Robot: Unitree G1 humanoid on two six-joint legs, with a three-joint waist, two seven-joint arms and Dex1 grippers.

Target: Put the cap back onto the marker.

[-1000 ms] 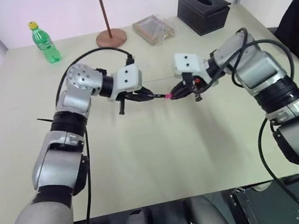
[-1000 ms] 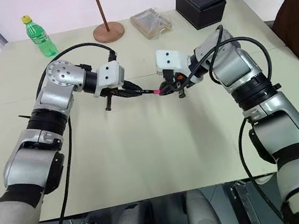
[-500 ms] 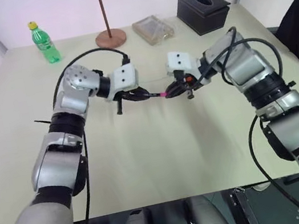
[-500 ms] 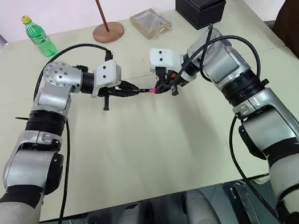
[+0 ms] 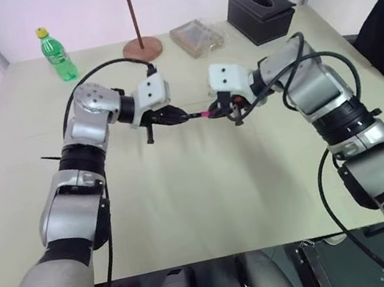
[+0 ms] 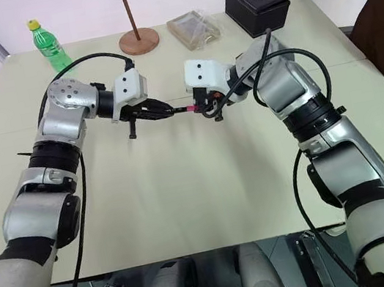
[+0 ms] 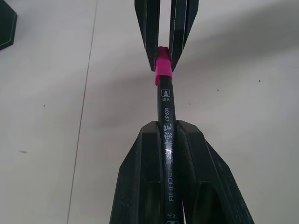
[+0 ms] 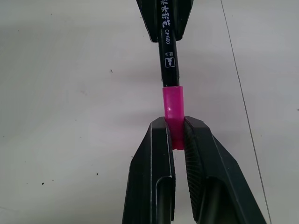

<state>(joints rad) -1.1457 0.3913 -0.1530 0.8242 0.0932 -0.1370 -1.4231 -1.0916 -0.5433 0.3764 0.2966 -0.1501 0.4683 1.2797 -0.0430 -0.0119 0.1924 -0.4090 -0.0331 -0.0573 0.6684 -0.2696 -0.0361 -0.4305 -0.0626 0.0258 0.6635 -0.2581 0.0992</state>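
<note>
Above the middle of the pale beige bench [image 5: 189, 211], clear of its surface, two items are held end to end. Item one: a thin black plastic marker [image 7: 166, 116] with white lettering, pinched between the black fingers of the left hand [image 5: 176, 116] and pointed toward the right arm. Item two: a tiny bright pink plastic cap [image 8: 172, 112], cylindrical, pinched at its far end by the right hand [image 5: 220, 111]; its open end is seen over the marker's tip, so that barrel and cap lie in one line.

Step in hand, as judged: the pressing-home of the cap. How deeply it is seated cannot be told. A short straight push along the shared line is called for next, then release by one hand; any sideways drift could cock the cap.

Surroundings: at the bench's far edge are set a green plastic bottle with yellow lid [image 5: 56, 55], a brown pole on a round base [image 5: 141, 47], a clear-wrapped packet [image 5: 196, 36] and a black tissue box [image 5: 261, 11]. Pale walls are seen behind.
</note>
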